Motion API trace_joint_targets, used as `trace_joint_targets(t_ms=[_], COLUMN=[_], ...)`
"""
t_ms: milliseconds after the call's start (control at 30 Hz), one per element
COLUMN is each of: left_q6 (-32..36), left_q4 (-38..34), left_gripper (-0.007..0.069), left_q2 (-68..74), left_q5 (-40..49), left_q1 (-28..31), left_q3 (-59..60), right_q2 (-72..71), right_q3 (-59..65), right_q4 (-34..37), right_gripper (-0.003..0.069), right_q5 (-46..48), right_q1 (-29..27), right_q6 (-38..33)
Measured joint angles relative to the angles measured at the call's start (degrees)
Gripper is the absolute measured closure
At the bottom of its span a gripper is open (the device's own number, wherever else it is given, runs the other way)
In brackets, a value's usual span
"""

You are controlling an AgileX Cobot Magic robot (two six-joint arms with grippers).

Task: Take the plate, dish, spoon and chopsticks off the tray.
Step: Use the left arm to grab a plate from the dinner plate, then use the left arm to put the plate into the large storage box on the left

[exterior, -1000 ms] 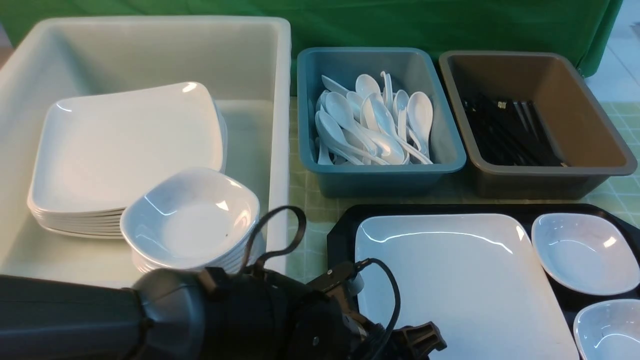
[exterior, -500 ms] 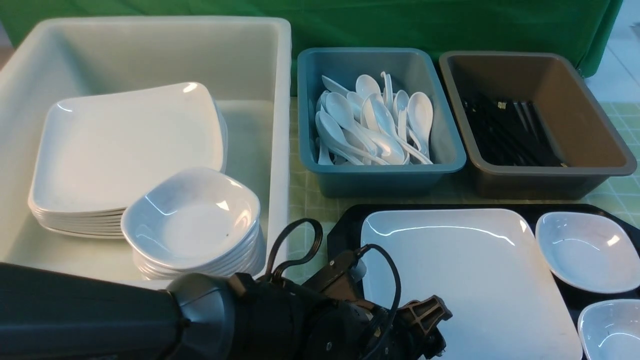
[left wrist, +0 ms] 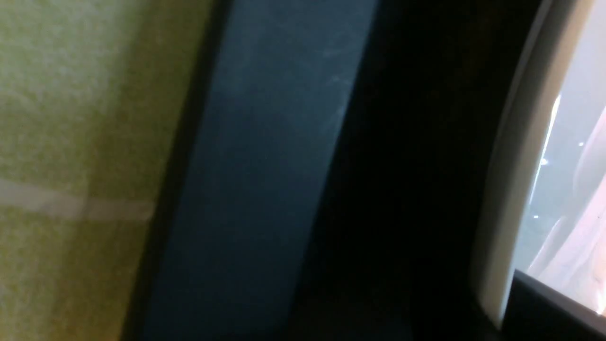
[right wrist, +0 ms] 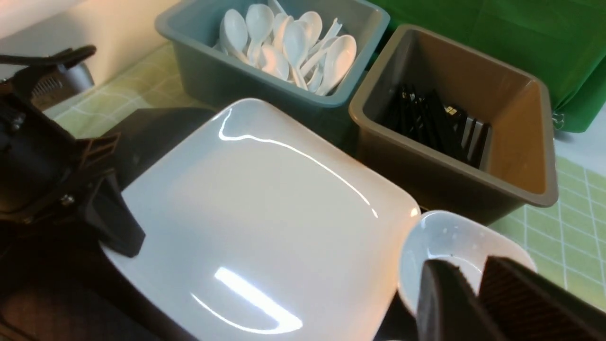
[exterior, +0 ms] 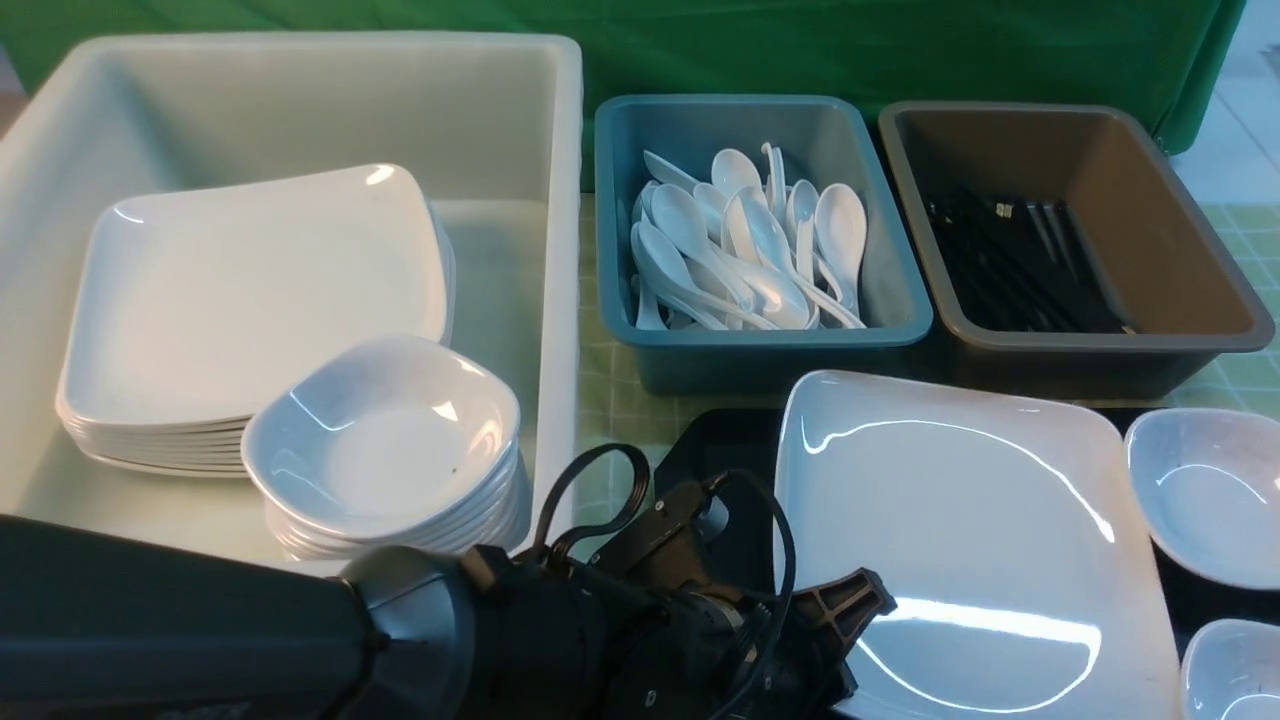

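Glossy white plate (exterior: 980, 520), on/above tray (exterior: 715, 455); left claw (right wrist: 130, 241) pinches its left edge. Keep grip firm, lift level, away from dish (exterior: 1210, 495) right of plate. Right claw (right wrist: 473, 289): empty; how far open or whether moving, can't tell.

no readable text, no labels, no numbers (faint marks, too blurred)

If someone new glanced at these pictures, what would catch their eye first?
Most likely the big glossy white plate, tilted up at the front view's lower right, its edge in the left gripper. Next would come the pile of white spoons in the blue tub, just beyond the tray. The white stacks of plates and bowls fill much of the pale bin on the left.
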Motion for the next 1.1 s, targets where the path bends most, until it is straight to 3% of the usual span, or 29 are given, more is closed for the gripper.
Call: trace_joint_targets(t_ms=[600,833,1100], left_q6=[1.1,2.0,2.6], left_q4=[6.9,10.5,11.7], left_gripper=[0.0608,0.0608,0.0608], left_q2=[-12.9,-24.4,-37.3], left_q5=[11.8,16.4,14.6], left_q1=[-0.6,2.2,5.8], left_q3=[0.6,1.2,1.2], right_q2=[0.0,0.0,0.0], right_q3=[0.0,0.0,0.0], right_q4=[0.1,0.1,0.1], right_gripper=[0.0533,0.0532,0.0532], right_q5=[0.1,0.1,0.1], right_q1=[0.0,0.0,0.0], right_q6=[0.2,0.2,0.2])
